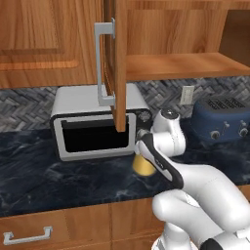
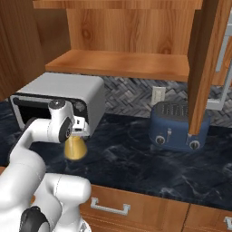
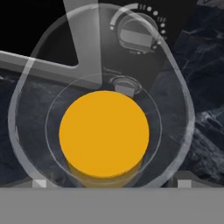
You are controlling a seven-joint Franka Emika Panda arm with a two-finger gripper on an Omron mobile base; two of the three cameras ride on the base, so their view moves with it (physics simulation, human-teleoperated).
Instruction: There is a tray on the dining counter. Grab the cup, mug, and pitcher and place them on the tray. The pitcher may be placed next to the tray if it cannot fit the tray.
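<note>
Cabinetry [image 1: 44, 44] in warm wood fills the top of both base views, one door [image 1: 118, 63] hanging open over the black veined counter [image 1: 44, 171]. Below it sits a silver microwave [image 1: 93, 122], centre-left in the left base view, and a blue toaster [image 2: 179, 124] at mid-right in the right base view (no words on either are legible; the microwave dial shows small numbers and white dots). The pitcher [image 3: 104, 133] stands on the counter in front of the microwave, its orange body at the middle of my hand view, clear rim around it. My gripper [image 2: 78, 135] hangs directly above it, fingers spread wide, touching nothing that I can make out.
</note>
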